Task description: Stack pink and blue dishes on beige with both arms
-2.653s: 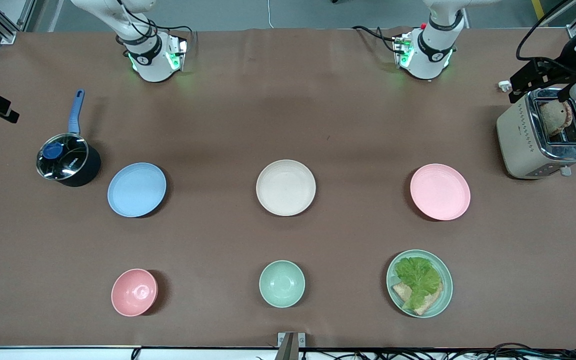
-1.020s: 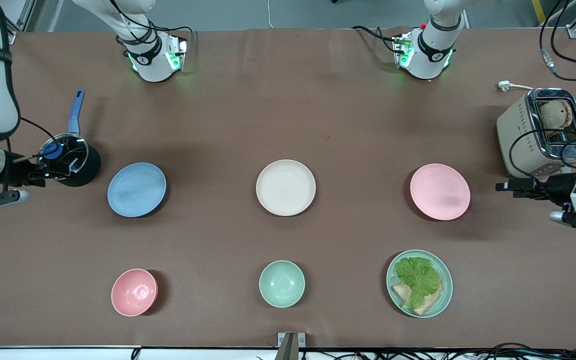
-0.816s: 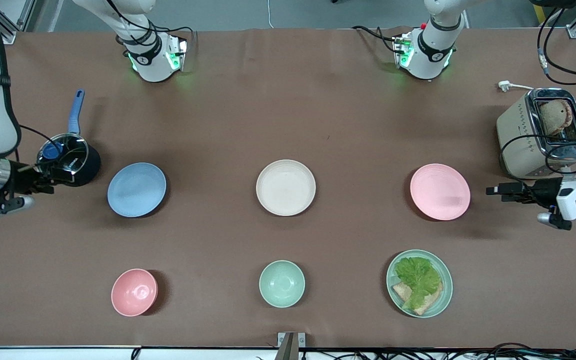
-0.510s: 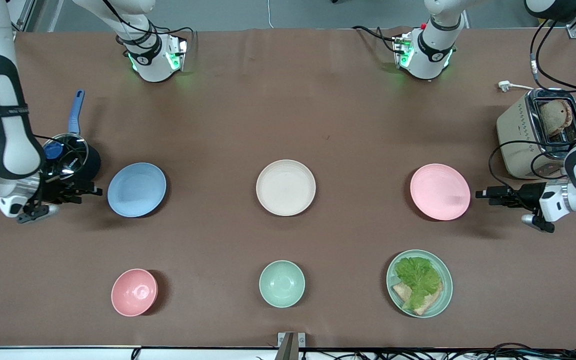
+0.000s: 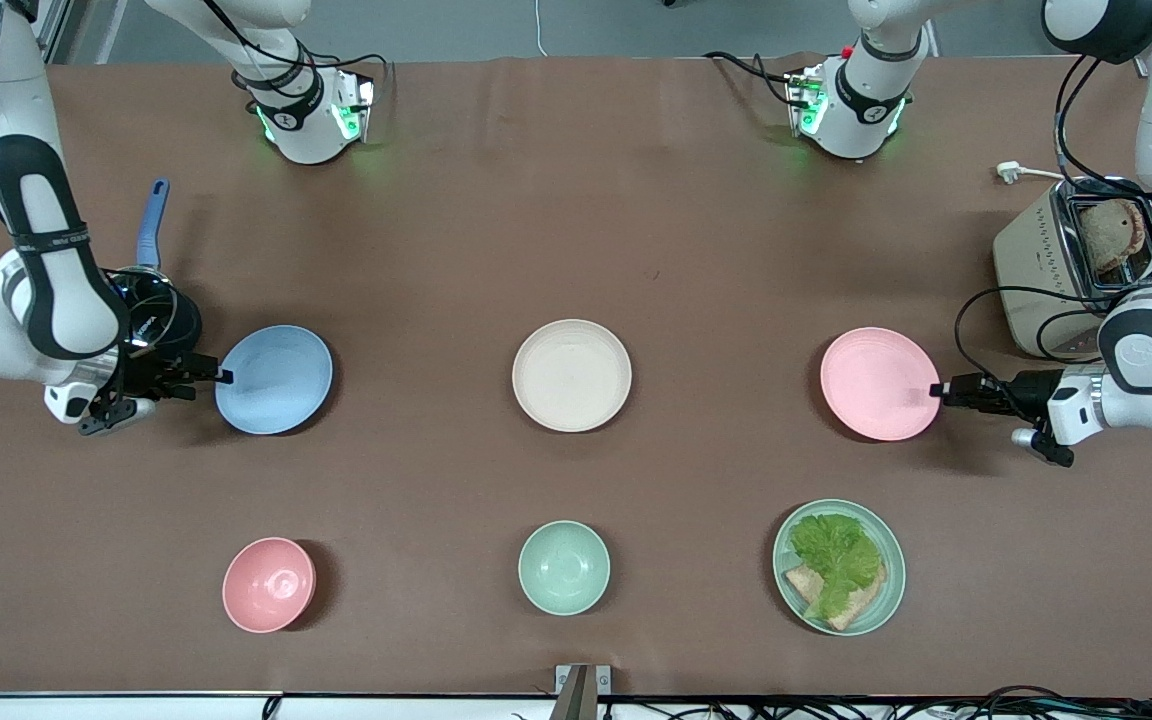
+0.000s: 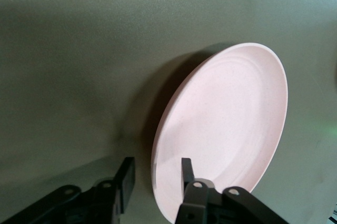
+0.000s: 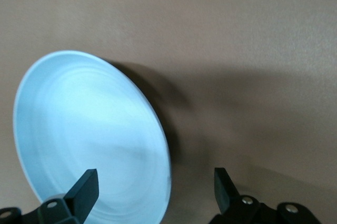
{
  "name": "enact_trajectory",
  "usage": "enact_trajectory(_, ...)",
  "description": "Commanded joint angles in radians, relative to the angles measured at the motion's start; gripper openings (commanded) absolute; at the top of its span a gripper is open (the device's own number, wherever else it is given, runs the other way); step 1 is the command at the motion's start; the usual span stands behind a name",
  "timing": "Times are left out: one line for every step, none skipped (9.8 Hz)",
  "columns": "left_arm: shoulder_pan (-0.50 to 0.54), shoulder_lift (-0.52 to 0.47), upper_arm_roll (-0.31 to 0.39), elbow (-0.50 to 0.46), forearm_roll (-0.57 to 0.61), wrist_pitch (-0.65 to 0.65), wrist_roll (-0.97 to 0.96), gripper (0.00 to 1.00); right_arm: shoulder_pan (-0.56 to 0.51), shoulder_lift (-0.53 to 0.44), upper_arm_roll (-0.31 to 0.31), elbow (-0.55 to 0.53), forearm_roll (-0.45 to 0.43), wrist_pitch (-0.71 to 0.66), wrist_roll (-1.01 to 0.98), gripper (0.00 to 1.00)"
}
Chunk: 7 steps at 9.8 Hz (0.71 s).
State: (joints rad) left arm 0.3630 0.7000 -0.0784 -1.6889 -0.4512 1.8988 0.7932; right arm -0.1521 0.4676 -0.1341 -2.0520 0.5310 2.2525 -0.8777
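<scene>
The left gripper [image 5: 936, 390] is straddling the pink plate's [image 5: 879, 383] rim, fingers narrowly apart, gripping nothing. The right gripper [image 5: 223, 375] is gaping wide across the blue plate's [image 5: 274, 379] rim. The beige plate [image 5: 571, 375] is lying between both

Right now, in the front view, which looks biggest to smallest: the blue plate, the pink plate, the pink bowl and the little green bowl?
1. Blue plate and pink plate: they look alike, so no ranking between them.
2. Pink bowl and green bowl: clearly smaller than the plates, and too close in size to rank.
</scene>
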Motion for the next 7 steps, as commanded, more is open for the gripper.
enact_trajectory(-0.001, 0.038, -0.009, -0.014, -0.012, 0.049, 0.027, 0.38, 0.006, -0.011, -0.001, -0.034, 0.035, 0.027, -0.044, 0.79)
enact_trajectory(-0.001, 0.039, -0.009, -0.015, -0.012, 0.054, 0.031, 0.35, 0.008, -0.006, -0.001, -0.034, 0.064, 0.025, -0.043, 0.69)
enact_trajectory(-0.001, 0.045, -0.011, -0.015, -0.012, 0.054, 0.032, 0.30, 0.008, 0.005, 0.001, -0.034, 0.075, 0.025, -0.043, 0.60)
enact_trajectory(0.001, 0.045, -0.012, -0.015, -0.012, 0.054, 0.032, 0.22, 0.008, 0.011, 0.001, -0.033, 0.087, 0.025, -0.043, 0.56)
enact_trajectory(0.001, 0.042, -0.015, -0.014, -0.012, 0.051, 0.034, 0.12, 0.009, 0.013, 0.001, -0.033, 0.092, 0.025, -0.043, 0.52)
enact_trajectory(0.005, 0.038, -0.015, -0.014, -0.012, 0.046, 0.040, 0.00, 0.008, 0.017, 0.001, -0.033, 0.093, 0.027, -0.043, 0.46)
enact_trajectory(0.011, 0.030, -0.021, -0.008, -0.012, 0.030, 0.041, 0.00, 0.006, 0.022, 0.001, -0.030, 0.098, 0.027, -0.043, 0.31)
